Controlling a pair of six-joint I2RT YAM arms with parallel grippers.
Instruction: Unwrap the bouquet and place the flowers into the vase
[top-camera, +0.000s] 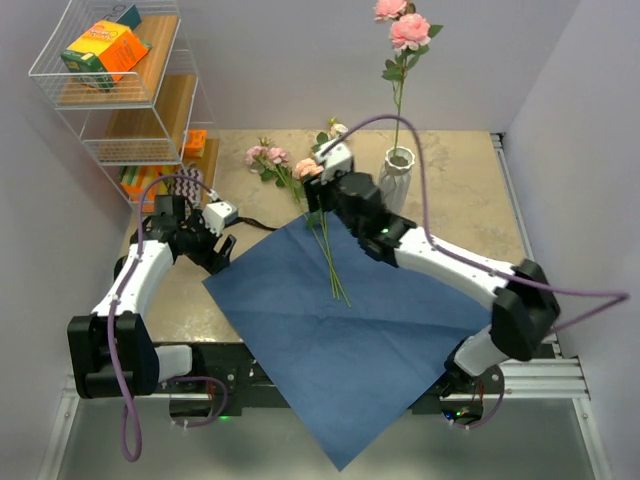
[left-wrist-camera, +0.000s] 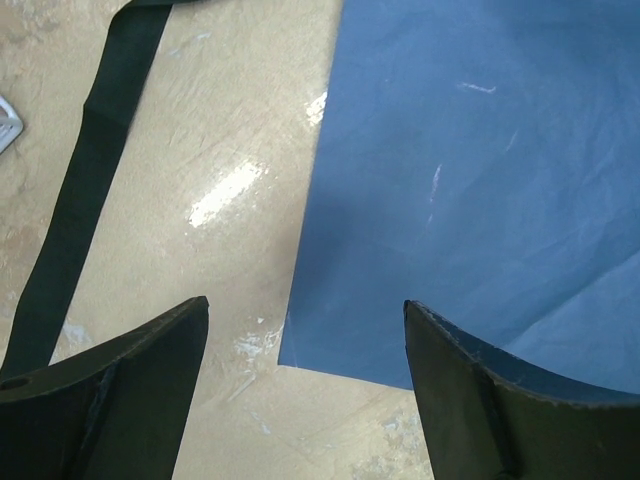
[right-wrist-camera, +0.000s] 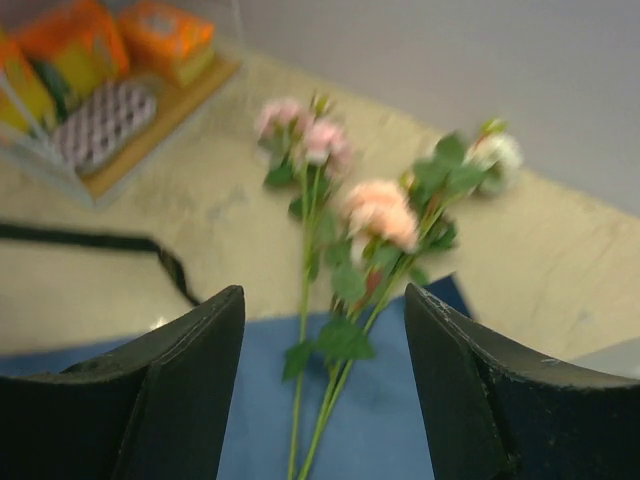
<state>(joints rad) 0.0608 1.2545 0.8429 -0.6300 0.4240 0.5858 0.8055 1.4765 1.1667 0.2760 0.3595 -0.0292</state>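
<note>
three rose stems (right-wrist-camera: 312, 250) lie ahead of the right gripper (right-wrist-camera: 322, 390), between its two fingers (right-wrist-camera: 190, 380). one more stem (top-camera: 400, 95), with two pink heads, stands in the one vase (top-camera: 397, 172). one blue paper sheet (top-camera: 330, 340). one black ribbon (left-wrist-camera: 90, 170) beyond the left gripper (left-wrist-camera: 305, 400).

In the top view, the white wire shelf rack (top-camera: 110, 95) blocks the upper left of the frame. The ribbed white vase (top-camera: 397, 172) with its tall pink rose (top-camera: 400, 95) stands at upper centre-right. The bare tan tabletop (top-camera: 470, 200) at right is open. The flat blue paper sheet (top-camera: 340, 330) fills the centre, with the loose green-stemmed roses (top-camera: 327, 250) lying across its upper edge.
</note>
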